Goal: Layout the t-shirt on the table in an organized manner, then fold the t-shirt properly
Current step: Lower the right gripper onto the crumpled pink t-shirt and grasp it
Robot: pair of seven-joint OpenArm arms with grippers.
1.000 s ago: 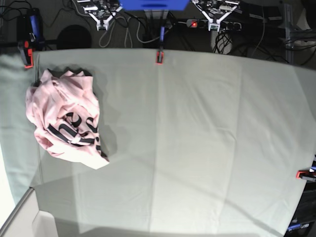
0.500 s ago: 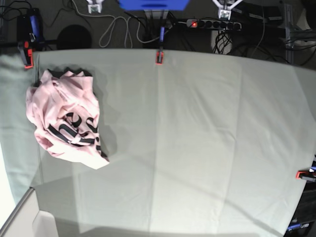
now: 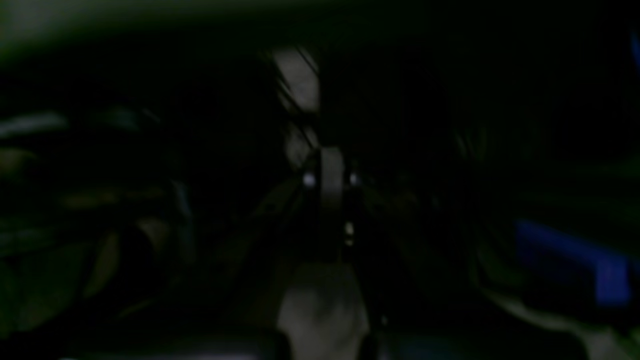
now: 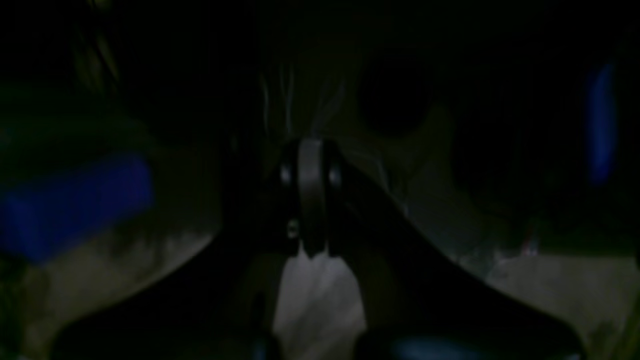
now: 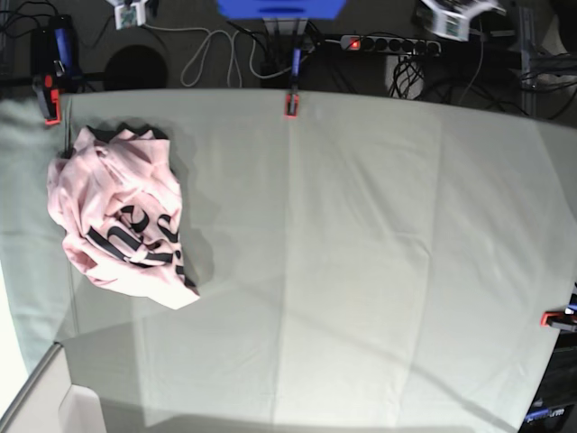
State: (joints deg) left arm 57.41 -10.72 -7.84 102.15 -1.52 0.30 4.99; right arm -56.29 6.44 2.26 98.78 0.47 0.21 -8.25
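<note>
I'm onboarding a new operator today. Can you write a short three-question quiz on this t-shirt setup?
1. True or false: the t-shirt lies spread flat in the middle of the table.
2. What colour is the lettering on the t-shirt?
A. black
B. red
C. white
3. Fill in: the clamp at the table's far edge is ____.

Key: 1 false, it lies crumpled near the base view's left edge; 2 A; 3 red.

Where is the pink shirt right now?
In the base view the t-shirt lies crumpled in a heap at the left side of the table, near its far left corner, just below the red clamp.
</note>
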